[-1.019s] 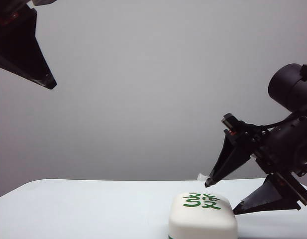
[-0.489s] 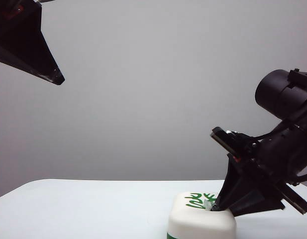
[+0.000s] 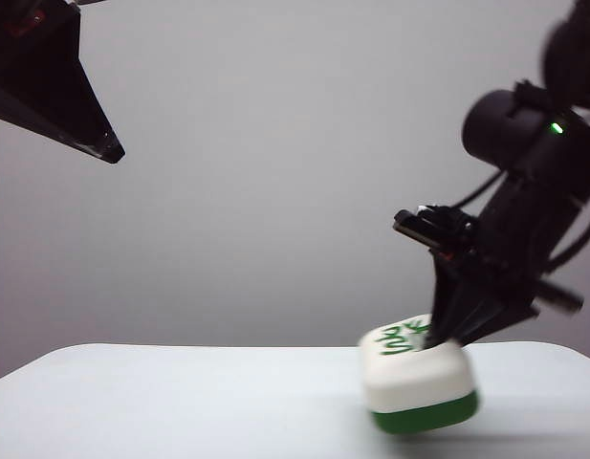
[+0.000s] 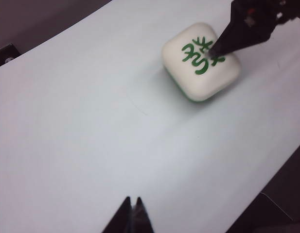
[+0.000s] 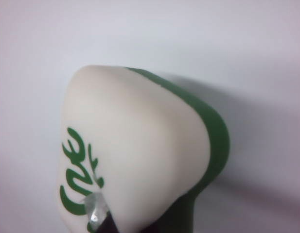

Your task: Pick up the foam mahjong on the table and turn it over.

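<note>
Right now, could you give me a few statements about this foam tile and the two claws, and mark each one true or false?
1. The right claw is pinching the foam mahjong. True.
2. The foam mahjong lies flat on the table. False: it is tilted and looks lifted.
3. The tile's green side faces up. False: the cream face with the green character is up.
4. The left claw hangs apart from the tile, shut. True.

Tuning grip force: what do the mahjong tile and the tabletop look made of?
Foam mahjong: likely soft foam, matte cream over a green base; its surface dents where the right gripper pinches it. Table: smooth white, faint sheen, probably laminate or plastic. Left gripper hangs clear, shut.
</note>
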Tool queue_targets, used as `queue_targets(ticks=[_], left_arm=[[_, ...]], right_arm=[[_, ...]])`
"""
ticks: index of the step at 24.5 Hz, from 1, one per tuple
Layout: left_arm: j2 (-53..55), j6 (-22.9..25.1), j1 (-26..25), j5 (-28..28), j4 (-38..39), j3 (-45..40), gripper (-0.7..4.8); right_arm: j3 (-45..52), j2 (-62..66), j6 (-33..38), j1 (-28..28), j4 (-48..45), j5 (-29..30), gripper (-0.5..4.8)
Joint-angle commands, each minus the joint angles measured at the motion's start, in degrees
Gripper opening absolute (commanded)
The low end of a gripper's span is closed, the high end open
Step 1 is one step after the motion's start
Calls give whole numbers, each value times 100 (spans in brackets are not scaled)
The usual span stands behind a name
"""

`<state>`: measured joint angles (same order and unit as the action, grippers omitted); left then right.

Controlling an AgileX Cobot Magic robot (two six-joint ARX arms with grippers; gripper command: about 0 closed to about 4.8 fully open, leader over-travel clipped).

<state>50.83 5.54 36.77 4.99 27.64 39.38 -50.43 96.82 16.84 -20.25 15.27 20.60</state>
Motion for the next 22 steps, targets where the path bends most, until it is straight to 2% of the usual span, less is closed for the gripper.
queue_targets(ticks=[1, 2, 4, 10, 17, 22], left_arm=[[-4, 0, -7, 39, -61, 26, -5], [-4, -2, -7, 39, -61, 26, -5], [-4, 0, -7, 39, -63, 26, -5], [-4, 0, -7, 39, -87, 26, -5], [-4, 0, -7, 39, -92, 26, -5], [-4, -2, -7, 39, -98, 26, -5]], right_arm=[[-756, -35, -905, -7, 1582, -1596, -5], [-1058, -35, -1134, -7, 1993, -2503, -5], [-1375, -31, -1390, -11, 2312, -3348, -5], [-1784, 70, -1895, -11, 2505, -4437, -5], [-1812, 684, -2098, -26, 2789, -4516, -5], [-1821, 1196, -2094, -420, 2793, -4763, -5]])
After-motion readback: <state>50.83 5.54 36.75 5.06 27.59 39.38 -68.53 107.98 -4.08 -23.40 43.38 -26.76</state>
